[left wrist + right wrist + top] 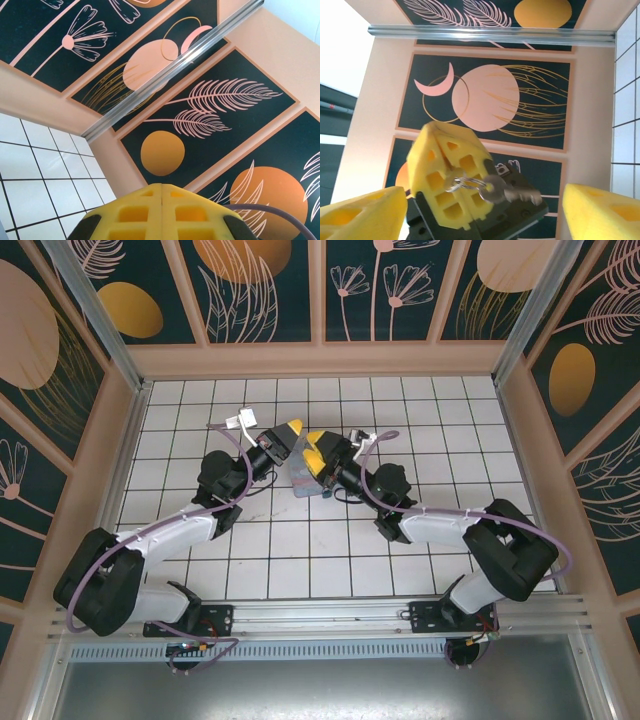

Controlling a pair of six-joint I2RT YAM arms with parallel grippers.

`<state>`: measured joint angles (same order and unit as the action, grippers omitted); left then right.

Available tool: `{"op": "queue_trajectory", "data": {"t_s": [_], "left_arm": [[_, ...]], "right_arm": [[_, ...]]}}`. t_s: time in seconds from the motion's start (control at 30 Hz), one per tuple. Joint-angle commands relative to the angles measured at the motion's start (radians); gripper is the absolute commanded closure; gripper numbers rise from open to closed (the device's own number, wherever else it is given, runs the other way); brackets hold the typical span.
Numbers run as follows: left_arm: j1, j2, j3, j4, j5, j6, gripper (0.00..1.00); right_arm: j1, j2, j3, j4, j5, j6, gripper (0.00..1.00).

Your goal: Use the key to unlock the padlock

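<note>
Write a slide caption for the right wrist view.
Shut left gripper holds the key before the open right gripper.

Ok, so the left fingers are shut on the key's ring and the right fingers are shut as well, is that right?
Not quite: the right fingers are open, spread wide either side of the key, as the right wrist view shows. The left fingers are indeed shut on the key's ring.

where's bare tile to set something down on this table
Free: the table strip along the back wall, and the tiles between the two arm bases. Crowded: the centre, where the left end effector and right end effector meet.
</note>
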<state>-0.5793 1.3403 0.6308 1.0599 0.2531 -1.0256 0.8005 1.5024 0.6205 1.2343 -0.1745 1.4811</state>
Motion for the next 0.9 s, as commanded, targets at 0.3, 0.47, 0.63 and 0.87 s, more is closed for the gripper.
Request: {"op": "queue_trajectory", "data": {"t_s": [0.3,0.47,0.63,0.87], "left_arm": [[-0.005,0.017,-0.01,0.078,0.018,-0.018,1.0],[-0.005,0.017,-0.014,0.083,0.016,-0.019,1.0],[-0.004,0.02,-0.017,0.086,0.018,-0.02,1.0],[-0.005,0.02,-0.021,0.09,0.027,-0.022,1.0]], "right_arm": [[-0.008,0.049,0.068,0.11,0.017,0.042,0.36],[-0.009,0.071,0.073,0.132,0.017,0.056,0.51],[-0.011,0.081,0.077,0.136,0.014,0.058,0.63],[-0.018,0.103,0.091,0.15,0.013,0.069,0.74]]}}
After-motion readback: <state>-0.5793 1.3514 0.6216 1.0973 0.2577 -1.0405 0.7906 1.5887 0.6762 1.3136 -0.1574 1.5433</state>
